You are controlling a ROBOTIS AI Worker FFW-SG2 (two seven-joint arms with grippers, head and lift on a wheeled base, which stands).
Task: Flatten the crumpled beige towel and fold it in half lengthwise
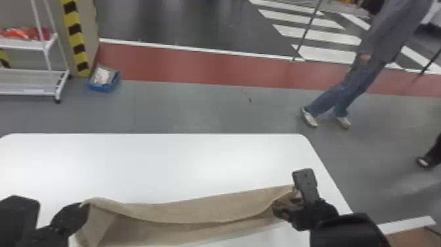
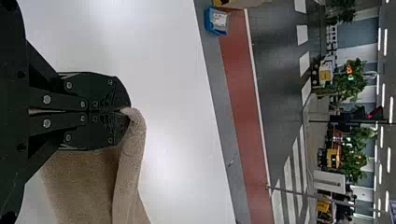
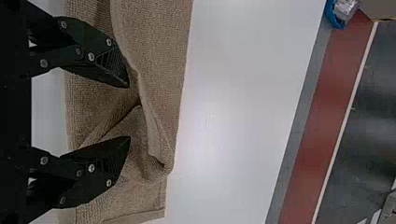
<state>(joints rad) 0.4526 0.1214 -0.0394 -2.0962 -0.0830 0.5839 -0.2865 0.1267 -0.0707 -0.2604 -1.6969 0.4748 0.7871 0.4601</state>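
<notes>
L gripper (image 1: 84, 207) pinching towel (image 1: 203, 210); R gripper (image 1: 293, 193) (jaws apart) prob. touching.

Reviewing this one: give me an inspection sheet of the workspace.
Surface: white table, far corners rounded.
Job's things: beige towel, creased and overlapping, bunched toward the robot's right.
Clutter: blue bin on the floor beyond the table.
Left gripper: shut on the towel's edge.
Right gripper: fingers apart at the bunched towel.
Cables: nothing seen.
Surroundings: white wheeled rack, yellow-and-black striped post, red floor strip.
</notes>
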